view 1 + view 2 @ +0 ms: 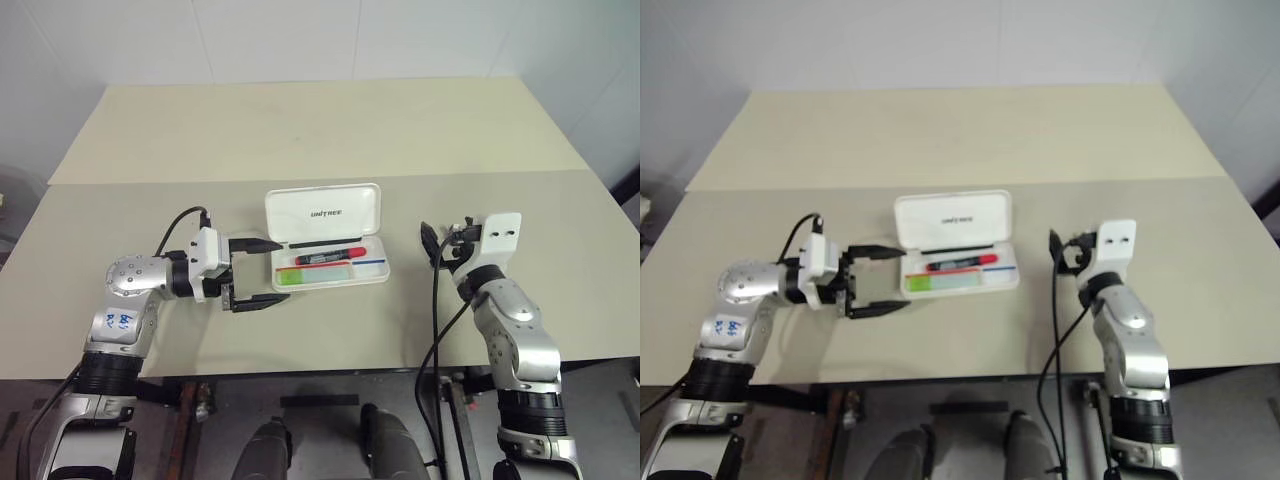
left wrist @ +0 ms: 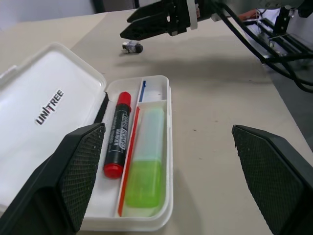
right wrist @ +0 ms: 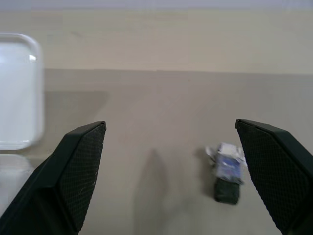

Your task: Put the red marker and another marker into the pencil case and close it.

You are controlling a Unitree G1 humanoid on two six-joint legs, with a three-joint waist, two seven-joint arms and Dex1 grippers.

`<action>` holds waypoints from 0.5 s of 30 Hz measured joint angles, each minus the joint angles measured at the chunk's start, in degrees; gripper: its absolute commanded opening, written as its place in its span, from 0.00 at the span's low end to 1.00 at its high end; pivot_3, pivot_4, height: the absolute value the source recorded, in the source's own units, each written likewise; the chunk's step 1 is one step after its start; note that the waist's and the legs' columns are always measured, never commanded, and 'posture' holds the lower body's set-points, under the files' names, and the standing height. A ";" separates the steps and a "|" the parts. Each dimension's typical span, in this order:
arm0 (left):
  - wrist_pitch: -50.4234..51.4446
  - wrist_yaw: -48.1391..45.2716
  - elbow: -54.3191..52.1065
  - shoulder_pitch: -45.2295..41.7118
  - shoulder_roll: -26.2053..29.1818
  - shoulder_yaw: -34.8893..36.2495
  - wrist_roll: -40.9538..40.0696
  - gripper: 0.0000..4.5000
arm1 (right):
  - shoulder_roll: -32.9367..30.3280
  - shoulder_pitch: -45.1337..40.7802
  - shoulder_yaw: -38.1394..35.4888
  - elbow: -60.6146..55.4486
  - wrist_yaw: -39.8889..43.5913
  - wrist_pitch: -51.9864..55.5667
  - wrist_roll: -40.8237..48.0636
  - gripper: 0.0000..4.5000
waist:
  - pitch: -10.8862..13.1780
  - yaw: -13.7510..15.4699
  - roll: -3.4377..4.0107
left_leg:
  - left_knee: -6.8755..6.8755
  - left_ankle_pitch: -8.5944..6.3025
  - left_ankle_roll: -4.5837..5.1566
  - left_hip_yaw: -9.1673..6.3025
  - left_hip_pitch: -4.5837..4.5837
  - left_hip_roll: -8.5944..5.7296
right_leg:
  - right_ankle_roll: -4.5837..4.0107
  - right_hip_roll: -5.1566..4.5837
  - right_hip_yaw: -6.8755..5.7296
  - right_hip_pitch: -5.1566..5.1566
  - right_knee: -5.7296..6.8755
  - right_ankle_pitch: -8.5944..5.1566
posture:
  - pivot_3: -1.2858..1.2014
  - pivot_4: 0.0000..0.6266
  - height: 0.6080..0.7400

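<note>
Now both markers lie in the open pencil case (image 1: 326, 240), its long axis left-right, just right of the empty, spread-fingered left gripper (image 1: 254, 273), the nearer one; the right gripper (image 1: 432, 243) is also spread.

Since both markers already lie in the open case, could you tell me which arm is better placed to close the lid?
Probably the left. Its open left gripper sits right beside the pencil case, pointing at it, with the raised lid close by. The open right gripper is farther off, facing the small grey block.

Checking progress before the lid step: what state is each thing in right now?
pencil case: open, lid up.
red marker: capped, lying in the case.
light-green marker: lying in the case beside it.
left gripper: open, empty.
right gripper: open, empty.
</note>
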 measured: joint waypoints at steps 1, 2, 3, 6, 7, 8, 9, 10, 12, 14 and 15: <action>0.27 0.07 -0.65 0.30 0.28 0.11 -0.15 0.99 | 0.06 -0.30 -0.02 0.65 -0.34 -0.38 -0.38 1.00 | 0.01 -0.15 0.01 | -0.01 0.00 0.00 0.00 0.00 -0.01 | 0.00 0.00 0.00 0.00 0.00 0.00 | 0.52 0.24 1.00; 0.67 0.28 -1.06 0.46 0.70 0.19 -0.30 0.99 | 0.16 -0.74 0.04 1.37 -0.47 -0.86 -0.48 1.00 | 0.01 -0.39 0.01 | -0.01 0.00 0.00 -0.01 -0.01 0.00 | 0.00 0.00 -0.01 0.00 0.00 0.00 | 0.52 0.24 1.00; 1.07 0.52 -1.68 0.67 1.13 0.38 -0.46 0.99 | 0.18 -1.26 0.05 2.09 -0.56 -1.09 -0.58 1.00 | 0.01 -0.54 0.01 | 0.00 0.00 0.00 -0.01 0.00 0.00 | 0.00 0.00 -0.01 0.00 0.00 0.00 | 0.52 0.24 1.00; 1.88 1.01 -3.24 0.81 1.74 1.48 -1.42 0.99 | 0.19 -2.57 0.05 3.92 -0.84 -1.87 -0.78 1.00 | 0.01 -0.63 0.01 | 0.00 0.00 0.00 -0.01 0.02 0.00 | 0.00 0.00 0.00 0.01 0.02 0.00 | 0.52 0.24 1.00; 2.11 1.14 -3.46 0.83 1.91 1.67 -1.50 0.99 | 0.19 -3.16 0.04 4.80 -1.11 -2.18 -1.09 1.00 | 0.01 -0.64 0.01 | 0.01 0.00 0.00 -0.01 0.02 0.00 | 0.00 0.00 0.00 0.01 0.02 0.00 | 0.52 0.24 1.00; 2.37 1.29 -3.83 0.87 1.99 1.76 -1.57 0.99 | 0.19 -3.57 0.01 5.55 -1.42 -2.37 -1.34 1.00 | 0.01 -0.64 0.01 | 0.01 0.00 0.00 -0.01 0.02 0.00 | 0.00 0.00 0.00 0.01 0.03 0.00 | 0.52 0.24 1.00; 2.48 1.52 -4.36 0.91 2.00 1.78 -1.60 0.99 | 0.19 -4.06 0.00 6.57 -1.89 -2.56 -1.66 1.00 | 0.01 -0.64 0.01 | 0.01 0.00 0.00 -0.01 0.01 0.00 | 0.00 0.00 0.00 0.01 0.03 0.00 | 0.52 0.24 1.00; 2.48 1.76 -4.76 0.92 2.00 1.78 -1.64 0.99 | 0.19 -4.49 -0.01 7.54 -2.39 -2.88 -1.90 1.00 | 0.01 -0.64 0.01 | 0.01 0.00 0.00 -0.01 0.01 0.00 | 0.00 0.00 0.00 0.01 0.03 0.00 | 0.52 0.24 1.00; 2.49 2.39 -4.84 0.92 2.02 1.91 -1.65 0.99 | 0.19 -5.27 -0.07 9.66 -3.10 -3.56 -2.43 1.00 | 0.01 -0.64 0.01 | 0.00 0.00 0.00 -0.01 0.01 0.00 | 0.00 0.00 0.00 0.00 0.02 0.00 | 0.52 0.24 1.00; 2.54 3.05 -4.84 0.91 2.21 2.27 -1.65 0.99 | 0.20 -5.64 -0.13 11.75 -3.74 -4.08 -2.81 1.00 | 0.01 -0.66 0.01 | -0.01 0.00 0.00 -0.01 0.00 0.00 | 0.00 0.00 0.00 0.00 0.01 0.00 | 0.52 0.24 1.00; 2.62 3.32 -4.84 0.91 2.56 2.53 -1.65 0.99 | 0.30 -5.80 -0.14 12.60 -4.17 -4.16 -3.03 1.00 | 0.01 -0.66 0.01 | -0.01 0.00 0.00 -0.01 0.00 0.00 | 0.00 0.00 0.00 0.00 0.01 0.00 | 0.52 0.24 1.00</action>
